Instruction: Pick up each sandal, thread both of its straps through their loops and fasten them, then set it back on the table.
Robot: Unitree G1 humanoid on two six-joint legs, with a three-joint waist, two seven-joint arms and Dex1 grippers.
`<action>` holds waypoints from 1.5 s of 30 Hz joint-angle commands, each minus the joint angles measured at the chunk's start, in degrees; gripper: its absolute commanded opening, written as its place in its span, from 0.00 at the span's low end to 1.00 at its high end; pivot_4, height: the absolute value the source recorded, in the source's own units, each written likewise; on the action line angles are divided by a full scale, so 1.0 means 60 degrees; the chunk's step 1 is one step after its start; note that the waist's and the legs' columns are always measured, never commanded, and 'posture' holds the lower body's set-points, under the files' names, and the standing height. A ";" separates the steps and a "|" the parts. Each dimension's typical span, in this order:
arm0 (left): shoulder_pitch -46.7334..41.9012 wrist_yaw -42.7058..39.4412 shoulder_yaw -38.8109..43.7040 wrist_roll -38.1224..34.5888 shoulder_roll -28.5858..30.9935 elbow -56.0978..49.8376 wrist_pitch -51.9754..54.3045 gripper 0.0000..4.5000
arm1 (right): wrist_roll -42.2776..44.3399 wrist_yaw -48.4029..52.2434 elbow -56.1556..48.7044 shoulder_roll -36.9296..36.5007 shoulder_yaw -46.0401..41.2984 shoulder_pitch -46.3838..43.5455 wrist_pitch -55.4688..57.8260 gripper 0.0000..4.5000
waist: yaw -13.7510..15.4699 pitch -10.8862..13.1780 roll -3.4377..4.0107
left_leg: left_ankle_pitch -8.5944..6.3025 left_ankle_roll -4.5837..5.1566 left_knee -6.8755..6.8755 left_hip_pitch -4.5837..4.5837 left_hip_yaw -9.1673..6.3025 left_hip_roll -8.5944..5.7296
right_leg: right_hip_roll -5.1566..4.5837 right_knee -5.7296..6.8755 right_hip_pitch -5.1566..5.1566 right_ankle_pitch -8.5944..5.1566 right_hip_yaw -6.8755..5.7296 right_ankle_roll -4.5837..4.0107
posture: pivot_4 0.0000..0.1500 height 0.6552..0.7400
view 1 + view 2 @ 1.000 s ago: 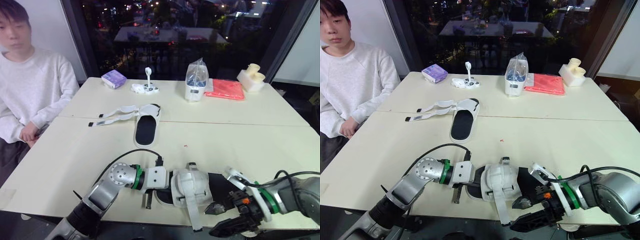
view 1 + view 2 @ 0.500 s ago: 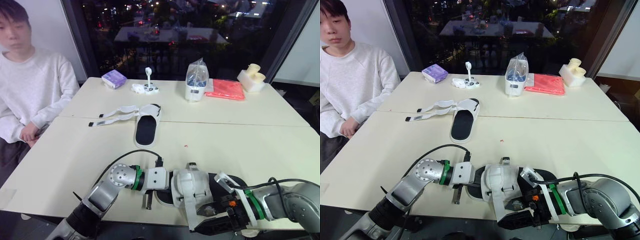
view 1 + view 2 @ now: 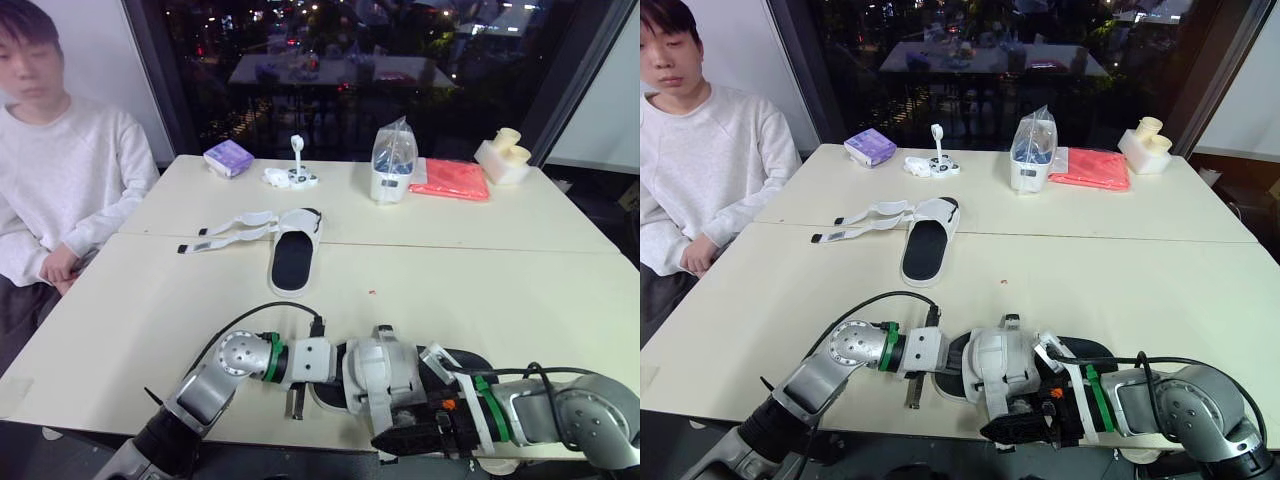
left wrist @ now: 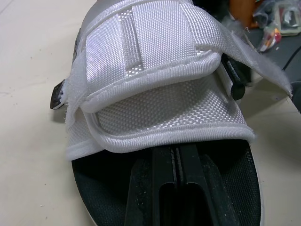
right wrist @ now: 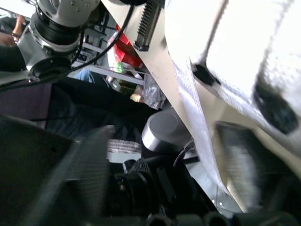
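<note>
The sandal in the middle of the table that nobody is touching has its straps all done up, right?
No. That sandal has its straps undone, lying flat on the table, as the left eye view shows. The rest is right.

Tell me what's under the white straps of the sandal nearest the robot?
The black footbed shows beneath the white straps, with the left gripper pointing in. Farther in, the straps hide everything.
</note>
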 commanded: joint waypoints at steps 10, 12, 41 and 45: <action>0.0428 -0.0197 -0.0926 0.0668 -0.0022 0.0784 0.0201 0.00 | 0.3028 -0.0992 0.1290 0.0001 -0.1252 -0.2452 0.0921 0.01 | -0.0014 -0.0013 0.0017 | -0.0011 0.0024 0.0003 0.0005 -0.0001 -0.0010 | -0.0007 -0.0002 0.0009 0.0002 0.0001 0.0002 | 1.00 1.00; 0.0386 -0.0180 -0.0915 0.0668 -0.0057 0.0814 0.0217 0.00 | 0.3056 -0.1290 0.2072 0.0096 -0.1148 -0.3358 0.1041 0.01 | -0.0014 -0.0013 0.0019 | -0.0012 0.0027 0.0004 0.0008 -0.0001 -0.0010 | -0.0008 -0.0004 0.0011 0.0003 0.0001 0.0001 | 1.00 1.00; 0.0245 0.0096 -0.0876 0.0764 -0.0232 0.1420 -0.0168 0.00 | -0.2638 0.1368 0.2991 0.0195 0.1400 -0.4336 -0.1685 0.01 | 0.0016 -0.0016 0.0023 | -0.0013 0.0032 0.0010 0.0003 0.0006 -0.0061 | -0.0047 -0.0012 0.0015 0.0041 -0.0015 0.0066 | 1.00 1.00; 0.0252 0.0147 -0.0890 0.0785 -0.0262 0.1520 -0.0231 0.00 | -0.2720 0.1529 0.2436 0.0133 0.1141 -0.4196 -0.1892 0.01 | 0.0019 -0.0016 0.0023 | -0.0014 0.0030 0.0010 0.0003 0.0006 -0.0061 | -0.0048 -0.0014 0.0017 0.0041 -0.0015 0.0067 | 1.00 1.00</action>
